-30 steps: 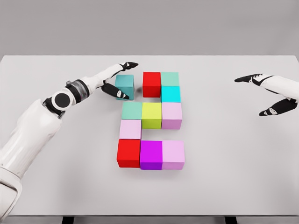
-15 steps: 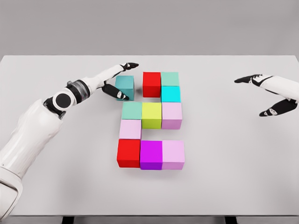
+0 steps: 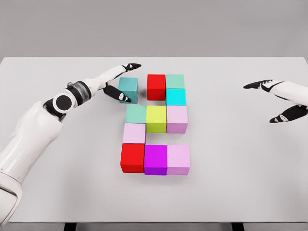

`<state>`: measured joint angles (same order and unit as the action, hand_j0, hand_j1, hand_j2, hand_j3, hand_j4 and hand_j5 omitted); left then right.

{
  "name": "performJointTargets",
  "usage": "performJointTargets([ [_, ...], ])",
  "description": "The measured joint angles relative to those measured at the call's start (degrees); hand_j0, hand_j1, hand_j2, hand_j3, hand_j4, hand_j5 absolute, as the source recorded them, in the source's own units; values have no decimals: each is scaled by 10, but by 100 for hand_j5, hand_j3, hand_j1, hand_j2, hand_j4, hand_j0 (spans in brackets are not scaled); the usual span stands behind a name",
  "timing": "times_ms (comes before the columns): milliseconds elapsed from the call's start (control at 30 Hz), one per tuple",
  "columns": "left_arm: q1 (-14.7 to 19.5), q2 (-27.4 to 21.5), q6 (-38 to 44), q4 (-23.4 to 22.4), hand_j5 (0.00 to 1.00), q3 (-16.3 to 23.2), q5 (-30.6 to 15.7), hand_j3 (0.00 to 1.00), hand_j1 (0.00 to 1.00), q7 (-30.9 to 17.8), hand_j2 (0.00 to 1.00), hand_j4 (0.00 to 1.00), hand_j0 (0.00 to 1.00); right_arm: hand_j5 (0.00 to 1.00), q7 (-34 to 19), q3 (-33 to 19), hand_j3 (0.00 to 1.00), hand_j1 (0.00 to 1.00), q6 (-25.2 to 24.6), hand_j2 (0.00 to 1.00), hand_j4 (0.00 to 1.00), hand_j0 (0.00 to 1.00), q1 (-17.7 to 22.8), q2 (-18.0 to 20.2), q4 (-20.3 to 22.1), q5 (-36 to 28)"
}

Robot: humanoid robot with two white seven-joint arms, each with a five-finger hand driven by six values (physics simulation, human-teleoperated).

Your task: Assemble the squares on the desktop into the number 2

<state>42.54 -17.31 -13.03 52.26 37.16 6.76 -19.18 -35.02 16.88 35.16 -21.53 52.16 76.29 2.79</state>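
From the left, the left hand (image 3: pixel 120 82) had eased back a touch over the last second, its dark fingertips drawing slightly up and away while the arm shifted a little toward the desk's (image 3: pixel 250 168) left side. The fingers were spread, one reaching out past the far corner of the teal cube (image 3: pixel 128 89) and the thumb lying against its left face, holding nothing. That cube itself had not budged: it sat just left of the upper red cube (image 3: pixel 156 86), a thin gap between them, so the top bar of the 2 was not quite closed. To my eye that meant the nudge was either finished or paused, and one more small push rightward looked needed.

Moving across, the rest of the figure stood as it was: the mint cube (image 3: pixel 175 81) and cyan cube (image 3: pixel 175 96) at the upper right, the yellow-green cube (image 3: pixel 156 119) in the middle row, the lower red cube (image 3: pixel 132 157) and magenta cube (image 3: pixel 155 159) along the base.

Far to the right, the right hand (image 3: pixel 281 101) had drifted further toward the edge, fingers apart and empty, well clear of every cube.
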Motion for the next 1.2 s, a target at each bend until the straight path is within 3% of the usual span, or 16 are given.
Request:
performJointTargets([
  [1200, 9, 9, 0, -11, 99, -3, 9, 99, 99, 1, 99, 99, 99, 100, 0, 0, 100, 100, 0, 100, 100, 100, 1, 7, 0, 0],
])
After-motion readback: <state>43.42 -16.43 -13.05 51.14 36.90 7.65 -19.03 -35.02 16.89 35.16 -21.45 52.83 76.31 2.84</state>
